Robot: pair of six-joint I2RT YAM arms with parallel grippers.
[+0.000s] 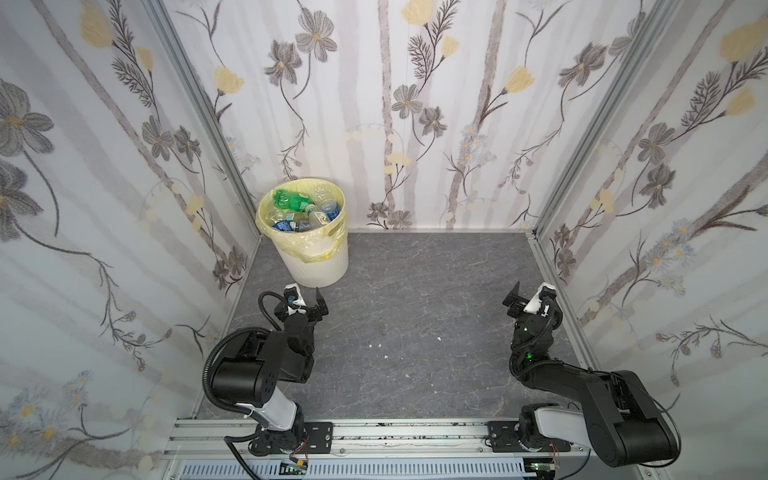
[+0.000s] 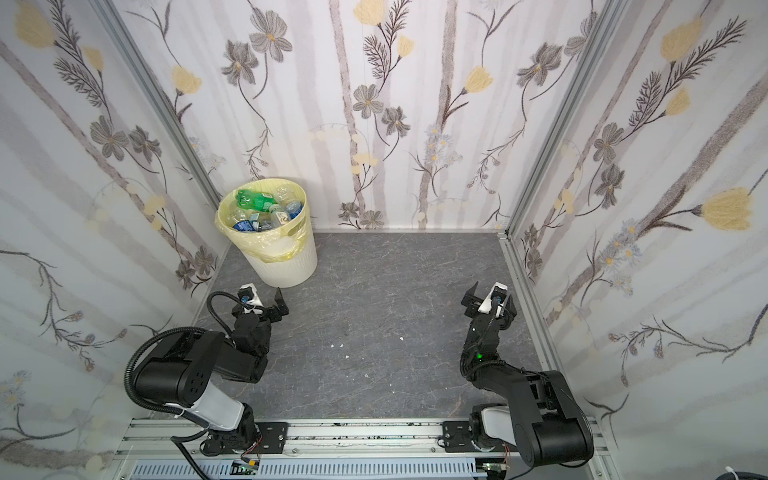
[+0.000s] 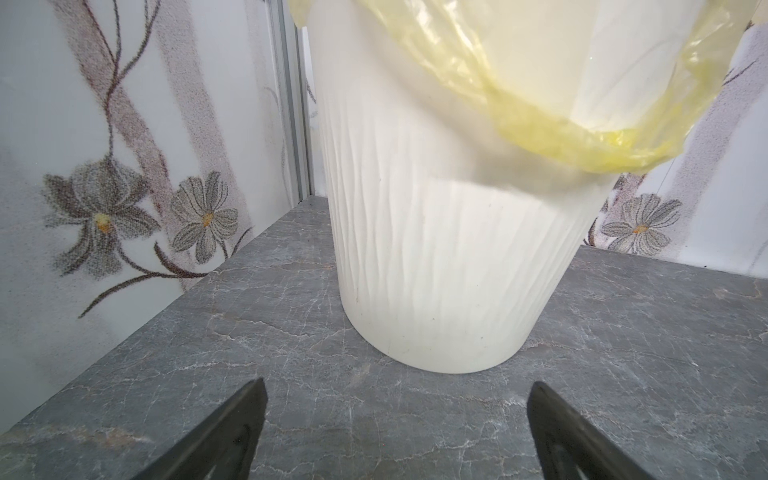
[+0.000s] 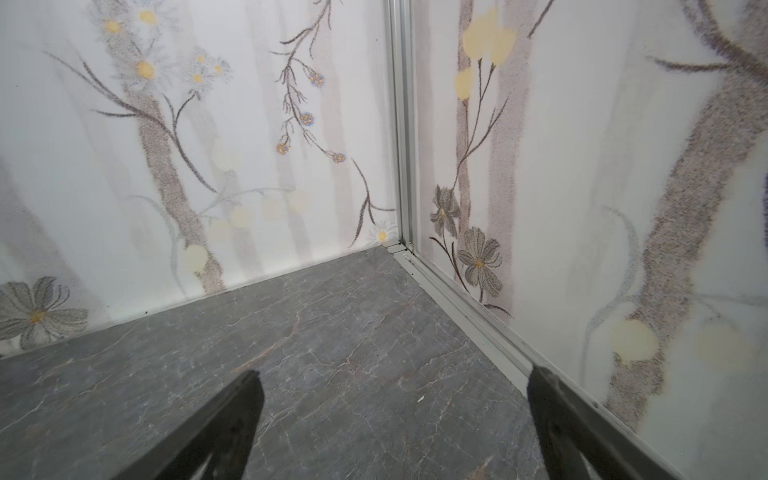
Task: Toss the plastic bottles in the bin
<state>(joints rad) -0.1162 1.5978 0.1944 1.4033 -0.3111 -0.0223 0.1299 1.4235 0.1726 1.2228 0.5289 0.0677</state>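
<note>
Left gripper [image 3: 397,399] and right gripper [image 4: 395,386] both gape, empty. Bottles [image 1: 299,210] sit in the bin [image 1: 322,266], 0 on the table [image 1: 415,299]; task looks done, so avoid nudging the bin.

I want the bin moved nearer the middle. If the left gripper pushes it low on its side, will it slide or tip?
Probably slide: the bin looks like stiff ribbed plastic, and the table looks smooth. It is likely light, holding only plastic bottles. Its base is narrower than its rim, so a high push might tip it.
</note>
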